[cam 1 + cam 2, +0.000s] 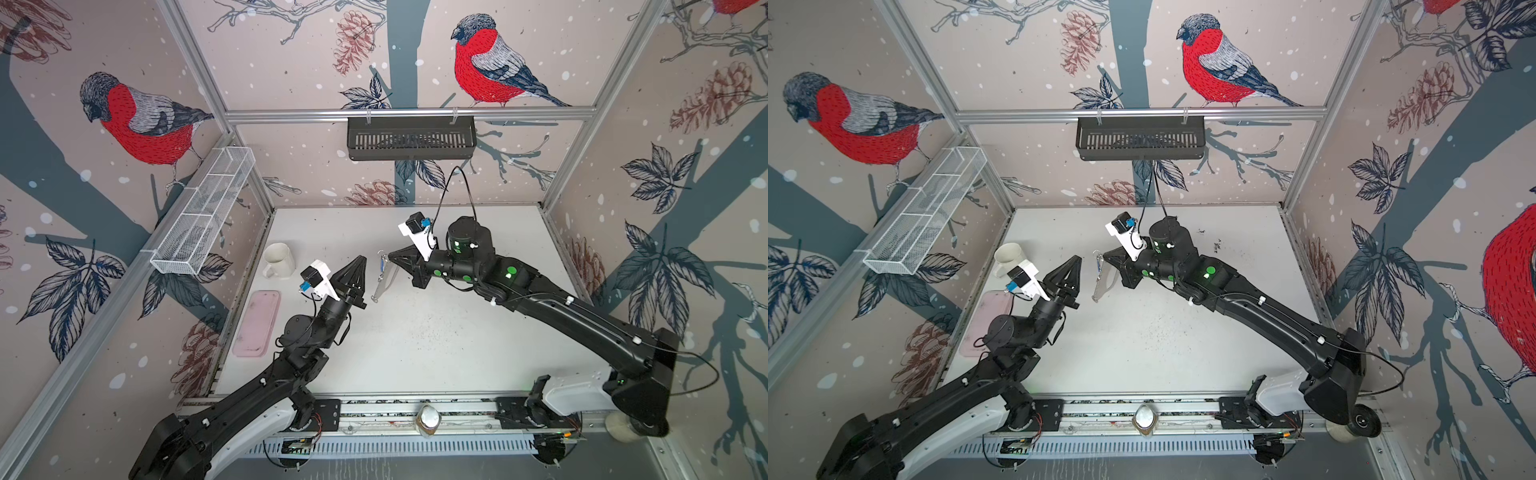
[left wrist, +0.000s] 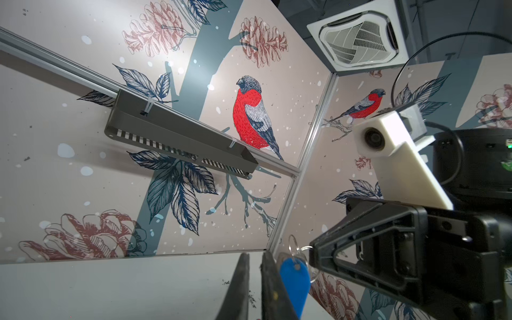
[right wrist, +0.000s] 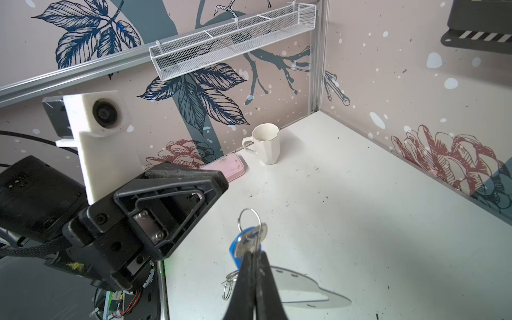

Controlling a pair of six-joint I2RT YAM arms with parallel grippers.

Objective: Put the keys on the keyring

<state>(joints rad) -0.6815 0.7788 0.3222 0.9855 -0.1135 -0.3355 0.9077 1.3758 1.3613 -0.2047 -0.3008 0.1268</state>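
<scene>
silver keys (image 3: 250, 238) pinched tight in the right gripper (image 3: 253, 253), blue tag (image 3: 235, 246) tucked behind, split ring (image 3: 249, 219) standing free past the fingertips (image 3: 245, 268). held just left of centre in both top views, clear of the tabletop (image 3: 360, 221), the keyring hanging in the air from the same fingertips. left gripper (image 2: 255, 253) close beside the tag, fingers (image 2: 270, 277) parted by a narrow gap, gripping nothing.

probably lining the ring up with one of the silver loops (image 3: 229, 282). keep the right pinch firm against any swivel; leave the ring uncovered; bring the left gripper across to hold the keyring against swinging; then ease the ring toward a loop slowly, edge-on to its opening.

long axis of the keys: in line with the right gripper's fingers, ring end leading, blade end buried in the pinch. long axis of the keyring (image 1: 386, 279) in a top view: slanting upper right to lower left, loops at the lower-left end.
</scene>
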